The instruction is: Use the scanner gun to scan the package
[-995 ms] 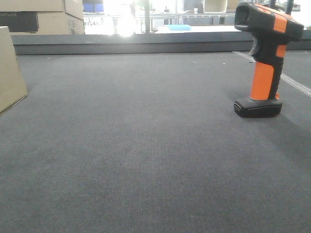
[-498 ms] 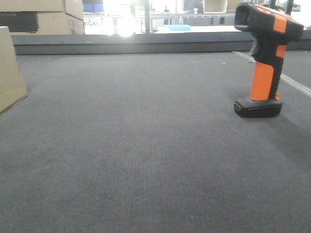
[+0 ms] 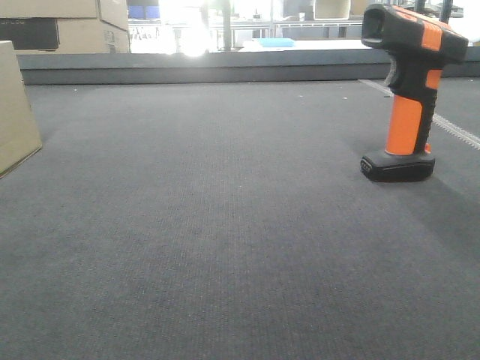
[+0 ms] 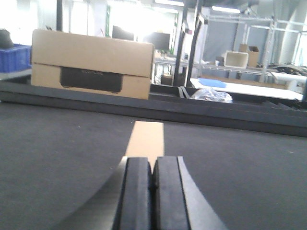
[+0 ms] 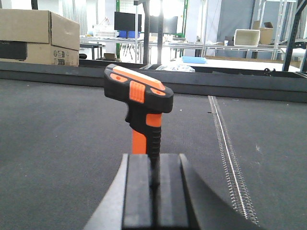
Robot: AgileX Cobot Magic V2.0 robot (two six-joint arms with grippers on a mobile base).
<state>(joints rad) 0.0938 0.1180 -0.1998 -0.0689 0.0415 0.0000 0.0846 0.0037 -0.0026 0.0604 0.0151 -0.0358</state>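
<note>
- The pistol-shaped scanner gun with a black head striped orange, an orange handle and a flat black base (image 3: 406, 97) stands upright on the dark grey carpeted table surface (image 3: 225, 225), at the right of the front view, head pointing left.
- In the right wrist view the same scanner gun (image 5: 140, 108) stands just beyond the right gripper (image 5: 154, 184), with bare carpet between them; the gripper's two black fingers are pressed together and hold nothing.
- A pale stitched strip (image 5: 230, 158) runs along the carpet to the right of the scanner.
- The plain tan rectangular cardboard package (image 3: 15, 109) rests at the left edge of the front view, cut off by the frame and well apart from the scanner; its label is not visible.
- In the left wrist view the package (image 4: 146, 139) appears as a tan surface straight ahead of the left gripper (image 4: 153, 187), whose fingers are also closed together, empty; whether they touch the package cannot be told.
- Beyond the table's raised dark rim (image 4: 216, 112) sits one cardboard box with a black printed panel (image 4: 91, 64).
- Counted: one scanner, one package, two grippers, one printed box.
</note>
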